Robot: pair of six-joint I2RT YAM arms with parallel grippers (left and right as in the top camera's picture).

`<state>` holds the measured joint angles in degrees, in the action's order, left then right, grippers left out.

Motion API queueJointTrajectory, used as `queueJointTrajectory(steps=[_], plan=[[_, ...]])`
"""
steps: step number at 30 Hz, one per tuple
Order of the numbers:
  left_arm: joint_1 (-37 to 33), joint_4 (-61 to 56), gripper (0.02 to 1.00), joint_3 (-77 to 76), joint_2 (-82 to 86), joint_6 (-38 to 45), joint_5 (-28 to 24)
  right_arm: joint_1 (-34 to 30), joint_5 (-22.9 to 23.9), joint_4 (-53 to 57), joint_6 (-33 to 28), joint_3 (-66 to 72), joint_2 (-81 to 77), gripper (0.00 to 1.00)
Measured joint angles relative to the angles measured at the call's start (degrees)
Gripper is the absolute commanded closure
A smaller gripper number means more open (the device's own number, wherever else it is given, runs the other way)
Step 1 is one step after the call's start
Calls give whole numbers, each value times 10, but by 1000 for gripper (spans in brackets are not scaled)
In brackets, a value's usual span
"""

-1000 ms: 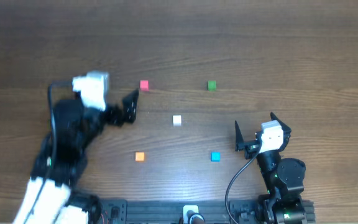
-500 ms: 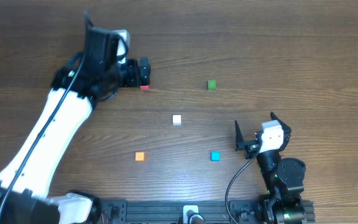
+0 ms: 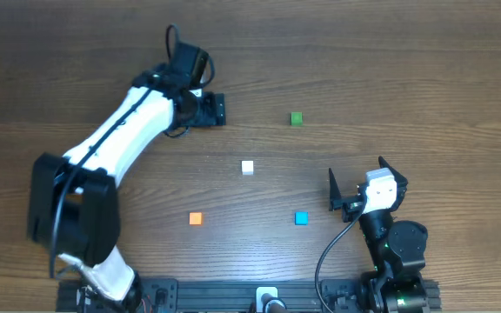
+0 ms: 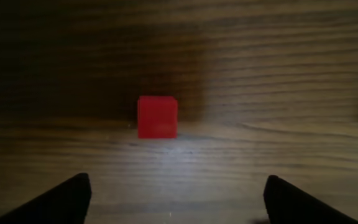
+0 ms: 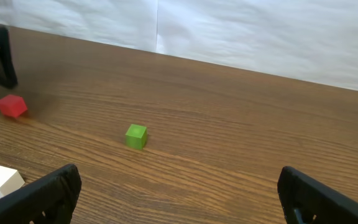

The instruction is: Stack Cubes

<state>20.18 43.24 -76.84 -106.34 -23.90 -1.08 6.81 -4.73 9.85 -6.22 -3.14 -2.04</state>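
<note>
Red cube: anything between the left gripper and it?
Nothing visible. In the left wrist view, just bare table lies between the open left gripper and the red cube, which sits alone just ahead of it.

You've got 5 small cubes, all single, none stacked, each flat on one face. Red cube (image 4: 157,116) sits square-on, upright, well left of the green cube (image 3: 297,119) in the far row. White cube (image 3: 248,168) is approx. mid-group. Orange cube (image 3: 196,219) & blue cube (image 3: 301,218) make the near row, orange left, blue right, well apart.
</note>
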Motion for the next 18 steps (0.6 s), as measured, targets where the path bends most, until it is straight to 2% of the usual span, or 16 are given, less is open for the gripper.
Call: queueJointTrajectory(steps=[13, 18], plan=[[3, -46, 198, 0, -79, -12, 27, 0, 0, 0, 0, 0, 0, 12], [3, -61, 275, 0, -88, -13, 33, 0, 0, 0, 0, 0, 0, 12]])
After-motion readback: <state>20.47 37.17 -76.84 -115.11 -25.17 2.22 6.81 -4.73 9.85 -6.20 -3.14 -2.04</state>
